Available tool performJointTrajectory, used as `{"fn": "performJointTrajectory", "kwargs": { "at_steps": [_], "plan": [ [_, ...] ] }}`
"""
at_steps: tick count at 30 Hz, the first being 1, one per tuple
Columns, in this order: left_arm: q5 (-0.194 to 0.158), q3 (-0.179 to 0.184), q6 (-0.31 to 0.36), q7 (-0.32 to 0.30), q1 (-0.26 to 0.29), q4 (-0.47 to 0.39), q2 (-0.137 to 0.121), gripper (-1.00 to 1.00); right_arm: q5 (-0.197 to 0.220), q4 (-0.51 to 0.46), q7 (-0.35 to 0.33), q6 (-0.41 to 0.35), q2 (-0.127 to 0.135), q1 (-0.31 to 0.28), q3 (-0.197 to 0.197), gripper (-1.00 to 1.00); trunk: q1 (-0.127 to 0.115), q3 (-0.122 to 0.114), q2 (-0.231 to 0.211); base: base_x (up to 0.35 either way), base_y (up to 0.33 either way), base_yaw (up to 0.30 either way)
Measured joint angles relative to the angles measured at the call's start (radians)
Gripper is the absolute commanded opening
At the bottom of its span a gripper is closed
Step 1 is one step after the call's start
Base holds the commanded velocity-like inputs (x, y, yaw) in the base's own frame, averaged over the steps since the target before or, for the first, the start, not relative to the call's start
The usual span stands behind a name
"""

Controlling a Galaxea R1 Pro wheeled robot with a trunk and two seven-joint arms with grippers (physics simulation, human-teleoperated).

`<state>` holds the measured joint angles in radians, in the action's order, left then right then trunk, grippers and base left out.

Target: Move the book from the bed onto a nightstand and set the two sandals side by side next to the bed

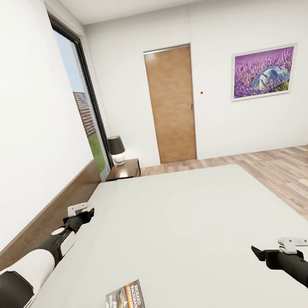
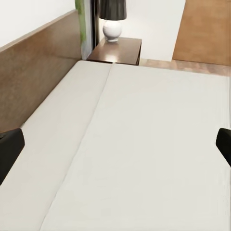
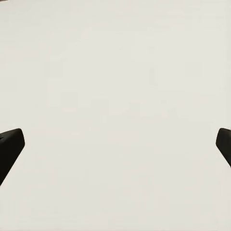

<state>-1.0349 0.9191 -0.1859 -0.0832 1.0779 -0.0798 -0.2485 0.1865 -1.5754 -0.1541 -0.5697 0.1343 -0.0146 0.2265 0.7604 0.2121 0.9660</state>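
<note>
Book (image 1: 124, 303) cover lettering only partly readable, nightstand (image 1: 123, 169) front partly hidden behind bed (image 1: 186, 228), lamp (image 2: 113, 19) shade cropped.

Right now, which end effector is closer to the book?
The left end effector; the book lies on the bed toward the left arm's side.

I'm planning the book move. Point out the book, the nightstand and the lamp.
book (image 1: 124, 303), head view, middle of its cover.
nightstand (image 1: 123, 170), head view, its top surface.
lamp (image 2: 112, 30), left wrist view, its round white base.

Off-white bed (image 1: 196, 227); dark book (image 1: 124, 303) with orange band; reddish-brown nightstand (image 1: 124, 169); purple picture (image 1: 264, 73).
</note>
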Motion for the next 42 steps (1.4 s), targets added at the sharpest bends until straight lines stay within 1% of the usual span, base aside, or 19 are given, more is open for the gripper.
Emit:
{"fn": "performJointTrajectory", "kwargs": {
  "at_steps": [5, 9, 17, 20, 24, 25, 31, 34, 36, 38, 42],
  "plan": [
    [-0.008, -0.002, -0.001, 0.0, -0.009, 0.001, 0.007, 1.0, 0.001, 0.001, -0.001, 0.0, 0.001, 0.0, 0.001, 1.0, 0.0, 0.0, 0.0, 0.0, 0.0, 0.0],
    [-0.012, -0.003, 0.0, 0.0, -0.051, 0.001, 0.01, 1.0, 0.002, 0.003, -0.001, 0.0, 0.001, 0.0, -0.003, 1.0, 0.0, 0.0, 0.0, 0.0, 0.0, 0.0],
    [-0.02, -0.006, 0.007, -0.007, -0.096, 0.003, 0.009, 1.0, 0.003, 0.017, -0.001, 0.002, 0.001, 0.0, -0.005, 1.0, 0.0, 0.0, 0.0, 0.0, 0.0, 0.0],
    [-0.038, -0.006, 0.008, -0.012, -0.102, 0.005, 0.008, 1.0, 0.003, 0.019, -0.001, 0.002, 0.001, 0.0, -0.006, 1.0, 0.0, 0.0, 0.0, 0.0, 0.0, 0.0],
    [-0.071, -0.006, 0.008, -0.01, -0.11, 0.006, 0.009, 1.0, 0.003, 0.02, -0.001, 0.002, 0.0, 0.0, -0.008, 1.0, 0.0, 0.0, 0.0, 0.0, 0.0, 0.0],
    [-0.084, -0.005, 0.006, -0.008, -0.114, 0.006, 0.01, 1.0, 0.003, 0.021, -0.001, 0.002, 0.0, 0.0, -0.009, 1.0, 0.0, 0.0, 0.0, 0.0, 0.0, 0.0],
    [-0.102, -0.005, 0.001, -0.004, -0.123, 0.006, 0.011, 1.0, 0.003, 0.025, -0.001, 0.002, 0.001, 0.0, -0.009, 1.0, 0.0, 0.0, 0.0, 0.0, 0.0, 0.0],
    [-0.123, -0.006, 0.001, 0.007, -0.125, 0.008, 0.012, 1.0, 0.003, 0.029, -0.001, 0.002, 0.001, 0.0, -0.009, 1.0, 0.0, 0.0, 0.0, 0.0, 0.0, 0.0],
    [-0.147, -0.006, 0.001, 0.025, -0.126, 0.01, 0.012, 1.0, 0.003, 0.03, -0.001, 0.002, 0.001, 0.0, -0.009, 1.0, 0.0, 0.0, 0.0, 0.0, 0.0, 0.0],
    [-0.182, -0.006, 0.0, 0.048, -0.127, 0.011, 0.012, 1.0, 0.003, 0.031, -0.001, 0.002, 0.001, 0.0, -0.009, 1.0, 0.0, 0.0, 0.0, 0.0, 0.0, 0.0],
    [-0.265, -0.007, 0.004, 0.073, -0.144, 0.011, 0.012, 1.0, 0.003, 0.036, -0.001, 0.002, 0.001, 0.0, -0.009, 1.0, 0.0, 0.0, 0.0, 0.0, 0.0, 0.0]
  ]
}}
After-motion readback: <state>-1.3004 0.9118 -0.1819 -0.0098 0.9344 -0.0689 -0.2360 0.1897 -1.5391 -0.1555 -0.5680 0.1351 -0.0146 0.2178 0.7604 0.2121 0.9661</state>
